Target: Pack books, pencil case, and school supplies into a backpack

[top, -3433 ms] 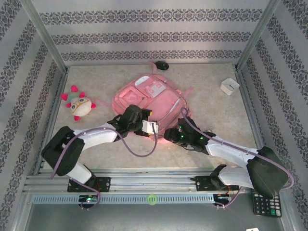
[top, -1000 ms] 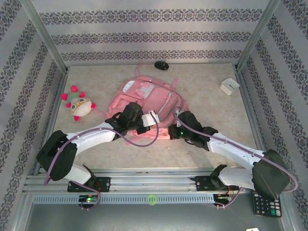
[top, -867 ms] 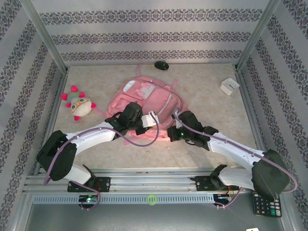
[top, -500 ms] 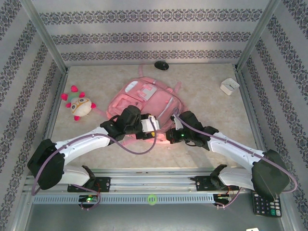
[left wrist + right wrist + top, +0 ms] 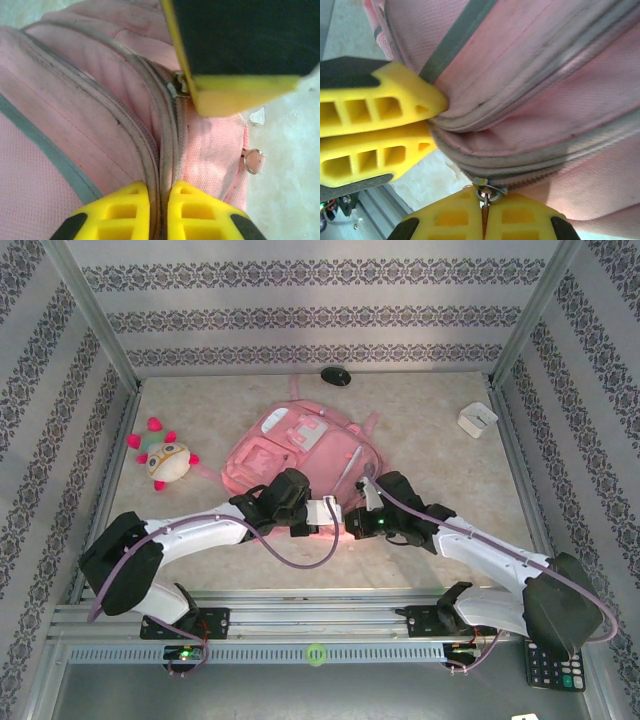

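Observation:
The pink backpack (image 5: 300,445) lies flat in the middle of the table. My left gripper (image 5: 337,517) is at its near edge, its yellow fingers (image 5: 127,210) shut on the grey zipper seam (image 5: 167,145) of the backpack (image 5: 75,125). My right gripper (image 5: 353,524) sits right beside it, shut on the metal zipper pull (image 5: 484,196) at the end of the backpack's (image 5: 545,75) zip. The left fingers (image 5: 375,125) show pinching the fabric just left of the pull. The slider (image 5: 176,86) sits under the right finger (image 5: 235,55). The books, pencil case and school supplies are out of view.
A plush toy (image 5: 165,455) lies at the left. A white square box (image 5: 477,420) stands at the back right and a small black object (image 5: 336,376) by the back wall. A black calculator (image 5: 548,665) lies beyond the frame rail at the bottom right.
The left gripper has moved toward the backpack's near edge, beside the right gripper. The backpack has shifted and turned slightly. The right gripper has barely moved.

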`<state>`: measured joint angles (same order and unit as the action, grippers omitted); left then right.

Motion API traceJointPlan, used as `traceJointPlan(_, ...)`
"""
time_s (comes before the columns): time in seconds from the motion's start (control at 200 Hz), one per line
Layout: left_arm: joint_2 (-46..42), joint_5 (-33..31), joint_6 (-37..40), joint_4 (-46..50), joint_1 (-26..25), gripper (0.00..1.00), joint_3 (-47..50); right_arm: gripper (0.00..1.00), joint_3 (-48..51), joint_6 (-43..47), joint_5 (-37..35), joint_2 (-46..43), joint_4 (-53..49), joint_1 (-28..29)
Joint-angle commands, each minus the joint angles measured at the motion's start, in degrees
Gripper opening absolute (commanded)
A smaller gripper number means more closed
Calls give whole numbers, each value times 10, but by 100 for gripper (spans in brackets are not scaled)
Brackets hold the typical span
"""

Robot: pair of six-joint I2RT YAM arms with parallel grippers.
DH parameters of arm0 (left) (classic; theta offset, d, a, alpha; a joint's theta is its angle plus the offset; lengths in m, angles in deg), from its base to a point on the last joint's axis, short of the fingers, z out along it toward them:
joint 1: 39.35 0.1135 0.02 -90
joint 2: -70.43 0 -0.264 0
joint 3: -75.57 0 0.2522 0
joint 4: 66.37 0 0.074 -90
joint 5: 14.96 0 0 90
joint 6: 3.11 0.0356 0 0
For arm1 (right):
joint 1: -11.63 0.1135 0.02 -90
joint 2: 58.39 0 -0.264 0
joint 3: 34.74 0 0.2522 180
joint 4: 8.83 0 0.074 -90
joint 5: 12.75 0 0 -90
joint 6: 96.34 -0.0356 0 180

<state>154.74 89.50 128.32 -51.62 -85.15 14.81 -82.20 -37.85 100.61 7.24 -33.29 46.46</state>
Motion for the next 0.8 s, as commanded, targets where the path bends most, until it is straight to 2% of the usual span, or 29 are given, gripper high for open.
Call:
traceJointPlan(0.0, -30, -38, 38, 82, 6, 6, 9, 0, 11, 24, 45, -34, -34, -49)
traceJointPlan(0.135, -61, -57, 70, 162, 16, 5, 13, 0, 9, 66, 71, -34, -71, -112)
traceJointPlan(0.33, -89, -90, 94, 253, 34, 5, 10, 0, -5, 81, 85, -28, -87, -97)
traceJointPlan(0.435, -105, -119, 105, 295, 50, 5, 7, 0, 1, 53, 71, -36, -71, -56)
traceJointPlan(0.545, -110, -169, 113, 312, 78, 9, 7, 0, 18, -7, 38, -46, -22, 16)
traceJointPlan(0.635, -106, -182, 113, 309, 110, 11, -3, 0, 40, -70, -10, -47, 40, 81)
traceJointPlan(0.794, -106, -209, 116, 308, 149, 21, -23, 0, 38, -125, -75, 3, 137, 172)
